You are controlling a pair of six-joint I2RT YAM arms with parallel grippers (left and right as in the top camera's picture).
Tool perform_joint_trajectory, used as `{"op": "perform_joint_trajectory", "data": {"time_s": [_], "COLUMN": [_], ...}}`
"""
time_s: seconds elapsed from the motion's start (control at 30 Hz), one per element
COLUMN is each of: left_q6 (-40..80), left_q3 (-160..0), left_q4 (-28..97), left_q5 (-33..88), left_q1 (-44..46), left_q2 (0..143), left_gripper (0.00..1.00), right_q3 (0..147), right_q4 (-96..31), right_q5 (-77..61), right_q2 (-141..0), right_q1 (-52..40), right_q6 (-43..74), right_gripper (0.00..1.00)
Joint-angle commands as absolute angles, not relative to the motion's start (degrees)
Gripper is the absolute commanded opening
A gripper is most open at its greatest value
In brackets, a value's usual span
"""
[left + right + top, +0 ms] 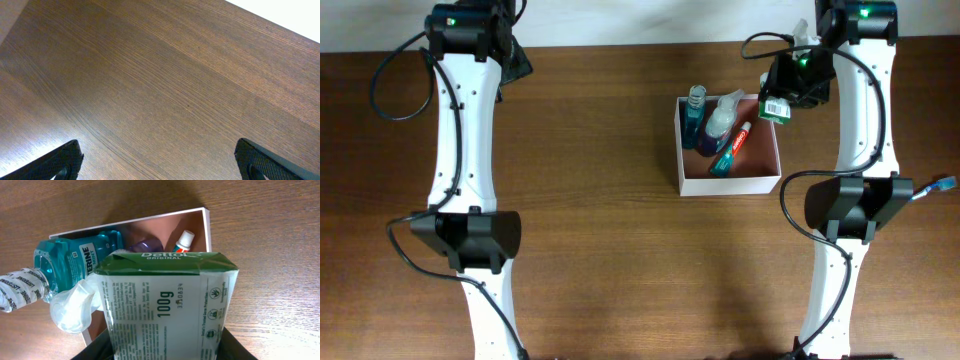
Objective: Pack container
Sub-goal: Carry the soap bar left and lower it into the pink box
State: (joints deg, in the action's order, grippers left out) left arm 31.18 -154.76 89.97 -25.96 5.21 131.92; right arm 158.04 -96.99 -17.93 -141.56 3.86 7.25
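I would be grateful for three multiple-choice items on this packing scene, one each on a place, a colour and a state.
1. Where is the soap packet relative to the container?
A. lying flat inside it
B. held in the right end effector at its edge
C. pinned underneath it

2. What colour is the container's inside?
A. reddish-brown
B. bright yellow
C. black

3. How does the left end effector stand?
A. shut tight
B. open over the bare table
C. out of every view

Answers:
1 B: the right wrist view shows the packet upright in the grip, with the box below and behind it.
2 A: the floor showing between the toiletries is reddish-brown inside white walls.
3 B: the left wrist view shows its fingertips wide apart with only wood between them.
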Motion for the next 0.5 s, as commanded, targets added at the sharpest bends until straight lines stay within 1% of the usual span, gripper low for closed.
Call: {"op": "perform_joint_trajectory", "data": {"time_s": [0.0, 0.47], "left_q6": [31.9, 31.9], "left_q3": [-154.6, -154.6], "left_q4": [90.0, 90.0], "left_q5": [-26.7, -26.7], "left_q1": [5.1, 5.1], "left_q2": [132.5, 132.5], "left_gripper": [0.99, 0.99], "right_q3": [157.4, 150.8], "right_q4": [-97.3, -94.5], "right_q5": [-18.8, -17.1], "right_q2": [-140.6, -141.1], "right_q1": [2.6, 1.9], "right_q6": [7.2, 7.2], "right_gripper": [0.44, 0.45]}}
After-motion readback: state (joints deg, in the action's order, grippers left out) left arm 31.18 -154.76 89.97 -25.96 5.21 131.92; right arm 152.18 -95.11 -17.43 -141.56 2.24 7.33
